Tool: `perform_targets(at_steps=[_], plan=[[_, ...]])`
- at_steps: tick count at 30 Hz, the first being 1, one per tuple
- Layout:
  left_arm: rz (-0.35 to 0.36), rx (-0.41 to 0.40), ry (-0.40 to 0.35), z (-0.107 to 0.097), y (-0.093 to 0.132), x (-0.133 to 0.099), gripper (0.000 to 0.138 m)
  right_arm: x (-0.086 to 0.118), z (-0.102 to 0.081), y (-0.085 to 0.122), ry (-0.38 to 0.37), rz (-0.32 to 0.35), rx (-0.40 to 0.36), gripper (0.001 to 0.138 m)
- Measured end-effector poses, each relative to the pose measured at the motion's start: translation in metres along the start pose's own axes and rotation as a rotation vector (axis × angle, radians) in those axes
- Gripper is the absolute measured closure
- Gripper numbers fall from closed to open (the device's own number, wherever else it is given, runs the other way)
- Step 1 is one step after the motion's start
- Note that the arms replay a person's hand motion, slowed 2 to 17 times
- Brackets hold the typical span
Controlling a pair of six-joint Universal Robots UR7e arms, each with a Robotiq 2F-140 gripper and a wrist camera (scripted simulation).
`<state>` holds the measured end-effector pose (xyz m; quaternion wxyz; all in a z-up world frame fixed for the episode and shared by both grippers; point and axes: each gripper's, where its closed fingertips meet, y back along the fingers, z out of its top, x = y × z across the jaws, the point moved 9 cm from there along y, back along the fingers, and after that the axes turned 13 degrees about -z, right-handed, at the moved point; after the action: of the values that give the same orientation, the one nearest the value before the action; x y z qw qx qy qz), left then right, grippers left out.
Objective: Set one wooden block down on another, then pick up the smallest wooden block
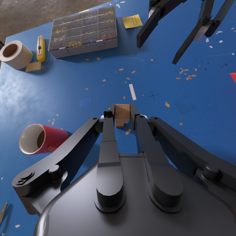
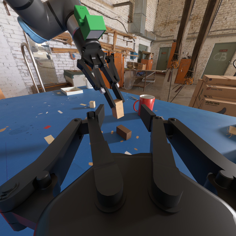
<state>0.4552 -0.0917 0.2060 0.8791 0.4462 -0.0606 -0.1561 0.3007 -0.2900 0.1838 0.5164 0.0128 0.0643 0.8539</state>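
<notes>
My left gripper [image 1: 122, 106] is shut on a light wooden block [image 1: 122, 112] and holds it tilted in the air. In the right wrist view this gripper [image 2: 117, 103] and block [image 2: 118, 109] hang above and apart from a dark brown wooden block [image 2: 123, 132] lying on the blue table [image 2: 31, 127]. A bit of the dark block [image 1: 120, 124] shows under the held one. A small light wooden cube [image 2: 92, 104] sits farther back to the left. My right gripper [image 2: 122, 111] is open and empty, level with the held block; in the left wrist view it [image 1: 156, 54] hovers at the top right.
A red mug [image 2: 146, 102] stands upright just right of the blocks. A clear parts organiser [image 1: 83, 33], a tape roll [image 1: 15, 54], a yellow utility knife [image 1: 40, 48] and a yellow sticky note [image 1: 132, 21] lie along one table side. A white tray [image 2: 71, 90] sits at the far edge.
</notes>
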Motion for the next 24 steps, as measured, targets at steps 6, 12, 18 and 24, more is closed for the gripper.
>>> perform_targets(at_steps=[6, 12, 18, 24], plan=[[-0.019, 0.006, 0.022, -0.006, -0.013, 0.008, 0.108, -0.006, -0.002, 0.006, -0.028, -0.014, -0.027, 0.065], [-0.025, -0.003, 0.034, -0.007, -0.021, 0.015, 0.108, -0.01, -0.002, 0.007, -0.024, -0.018, -0.024, 0.065], [-0.023, 0.001, 0.039, -0.007, -0.028, 0.02, 0.108, -0.01, -0.004, 0.007, -0.026, -0.013, -0.02, 0.065], [-0.032, 0.001, 0.045, -0.009, -0.034, 0.022, 0.108, -0.01, -0.003, 0.007, -0.027, -0.002, -0.024, 0.065]])
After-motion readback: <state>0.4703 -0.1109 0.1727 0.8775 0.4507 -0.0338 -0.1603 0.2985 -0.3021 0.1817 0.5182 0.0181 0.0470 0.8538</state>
